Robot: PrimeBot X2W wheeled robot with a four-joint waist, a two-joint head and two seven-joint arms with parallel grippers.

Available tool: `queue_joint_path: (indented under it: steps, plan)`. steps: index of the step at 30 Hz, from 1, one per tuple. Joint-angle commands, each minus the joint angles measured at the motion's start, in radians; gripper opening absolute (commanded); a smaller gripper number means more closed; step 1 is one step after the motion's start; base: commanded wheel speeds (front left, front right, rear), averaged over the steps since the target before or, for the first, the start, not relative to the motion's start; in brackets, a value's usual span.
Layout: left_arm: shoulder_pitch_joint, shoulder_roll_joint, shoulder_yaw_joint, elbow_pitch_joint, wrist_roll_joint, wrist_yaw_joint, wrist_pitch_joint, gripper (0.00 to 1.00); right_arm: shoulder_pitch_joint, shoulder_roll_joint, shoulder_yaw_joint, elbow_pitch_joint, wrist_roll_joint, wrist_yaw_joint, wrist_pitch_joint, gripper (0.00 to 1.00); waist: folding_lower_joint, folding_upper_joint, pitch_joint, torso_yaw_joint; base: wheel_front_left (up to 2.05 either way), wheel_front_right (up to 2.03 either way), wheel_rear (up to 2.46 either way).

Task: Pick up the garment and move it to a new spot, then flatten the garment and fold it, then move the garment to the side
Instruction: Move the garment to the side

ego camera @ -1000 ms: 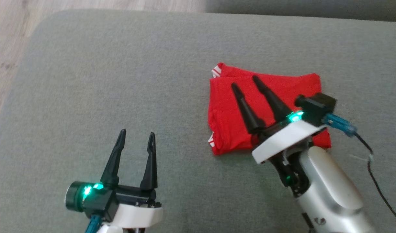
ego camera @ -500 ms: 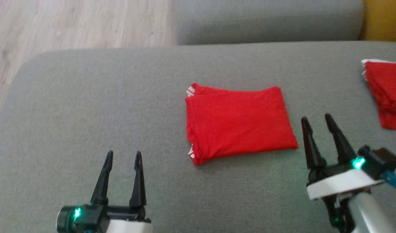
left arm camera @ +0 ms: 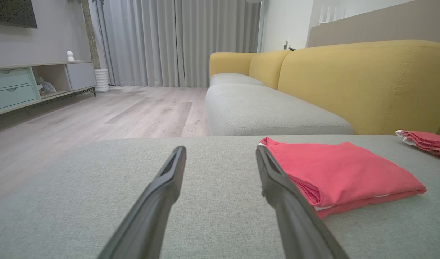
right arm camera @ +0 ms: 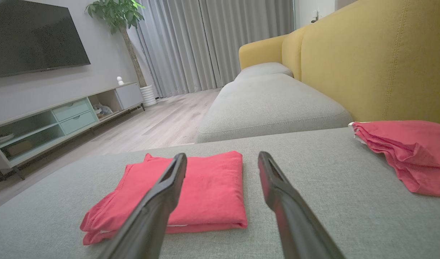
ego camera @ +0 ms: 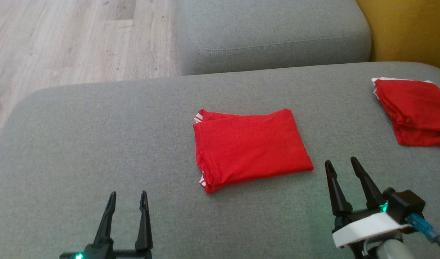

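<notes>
A red garment (ego camera: pixel 250 145) lies folded into a neat rectangle on the grey sofa seat (ego camera: pixel 97 144), white trim showing at its left corners. The left wrist view has the garment (left arm camera: pixel 340 169) to the right of my fingers, and the right wrist view has the garment (right arm camera: pixel 202 190) low at centre-left. My left gripper (ego camera: pixel 127 196) stands open at the lower left, well clear of the cloth. Just below the garment's right corner my right gripper (ego camera: pixel 341 163) is open too, touching nothing.
A second folded red garment (ego camera: pixel 414 109) lies at the seat's far right, also as the red pile (right arm camera: pixel 403 151). Beyond are another grey cushion (ego camera: pixel 273 32), the yellow backrest (ego camera: pixel 407 28) and wooden floor (ego camera: pixel 61 39) to the left.
My right gripper has drawn back off the folded garment to the lower right. The left gripper has pulled back as well. The camera has tilted up, revealing the second garment.
</notes>
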Motion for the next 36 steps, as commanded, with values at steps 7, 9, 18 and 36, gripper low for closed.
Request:
queue_joint_path:
  steps: [7, 9, 18, 36]
  plan:
    - [-0.020, -0.005, 0.047, -0.021, -0.026, -0.003, -0.010, 1.00, -0.011, 0.001, 0.008, -0.023, -0.018, -0.001, -0.011, 1.00, 0.0001, -0.0001, -0.004, 0.002, 0.00, 0.00, 0.00]
    - [-0.020, -0.005, 0.047, -0.019, -0.025, -0.004, -0.010, 1.00, -0.011, 0.006, 0.001, -0.020, -0.009, -0.001, -0.011, 1.00, 0.0001, -0.0001, -0.003, 0.002, 0.00, 0.00, 0.00]
    - [-0.035, -0.005, 0.030, -0.027, -0.017, -0.005, -0.010, 1.00, -0.054, 0.008, -0.024, 0.054, 0.022, -0.001, -0.011, 1.00, 0.0001, -0.0001, 0.034, 0.022, 0.00, 0.00, 0.00]
    - [-0.168, -0.005, -0.073, -0.014, -0.025, -0.001, -0.010, 1.00, -0.500, -0.054, 0.055, 0.482, 0.168, -0.001, 0.157, 1.00, 0.0001, -0.0001, 0.243, 0.104, 0.00, 0.00, 0.00]
